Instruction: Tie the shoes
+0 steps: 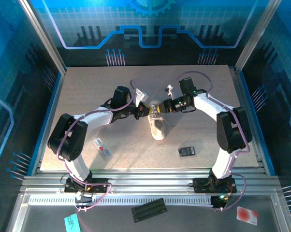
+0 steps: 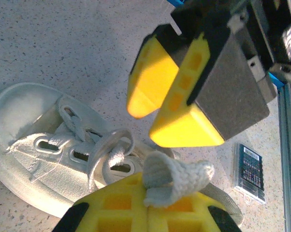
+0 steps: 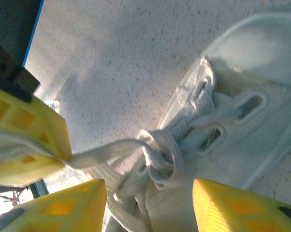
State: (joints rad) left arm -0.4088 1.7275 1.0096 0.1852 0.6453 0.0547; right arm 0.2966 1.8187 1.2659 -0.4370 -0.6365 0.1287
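Observation:
The small white shoe [image 1: 158, 127] lies mid-table with its toe toward the back. Both grippers meet over its laced end. My left gripper [image 1: 146, 112] is shut on a folded loop of pale lace [image 2: 177, 180], pinched between its yellow fingertips [image 2: 121, 205]. A strand runs taut from that grip to the knot [image 3: 161, 155] on the shoe [image 3: 247, 121]. My right gripper [image 3: 148, 205] hovers just above the knot, jaws open with nothing between them. From the left wrist view it [image 2: 157, 113] hangs close above the held loop, over the shoe [image 2: 29, 145].
A small black device [image 1: 186, 151] lies on the table right of the shoe, also in the left wrist view [image 2: 250, 170]. A white-and-red packet [image 1: 102, 147] lies to the left. A black block [image 1: 149, 210] rests on the front rail.

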